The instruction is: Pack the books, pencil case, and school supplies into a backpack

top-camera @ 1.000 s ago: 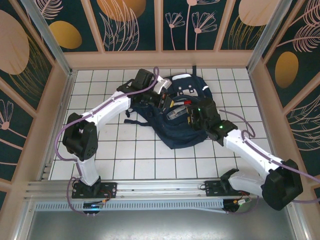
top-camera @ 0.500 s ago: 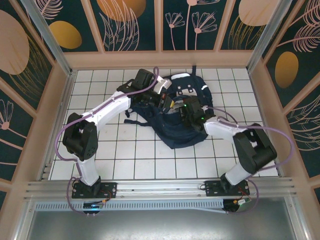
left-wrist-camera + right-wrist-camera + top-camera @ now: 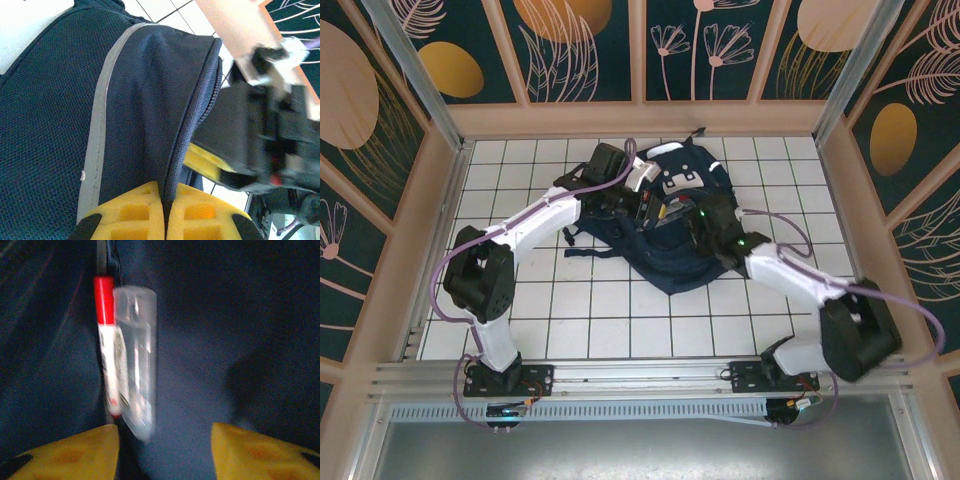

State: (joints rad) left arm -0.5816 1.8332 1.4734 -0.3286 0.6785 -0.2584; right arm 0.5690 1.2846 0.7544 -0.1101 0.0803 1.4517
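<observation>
The backpack [image 3: 60,100] is clamped by its zip rim in the left gripper [image 3: 165,220], apparently so that its mouth is held agape. Inside, the right gripper [image 3: 165,450] is spread with nothing gripped. The marker pen [image 3: 107,340] and clear case [image 3: 136,360] are seen lying together just ahead of its fingers.

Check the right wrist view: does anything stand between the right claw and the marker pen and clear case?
Nothing visible does. The right claw is open, and the marker pen and clear case lie side by side just ahead of it, uncovered, on the navy fabric of the backpack.
</observation>
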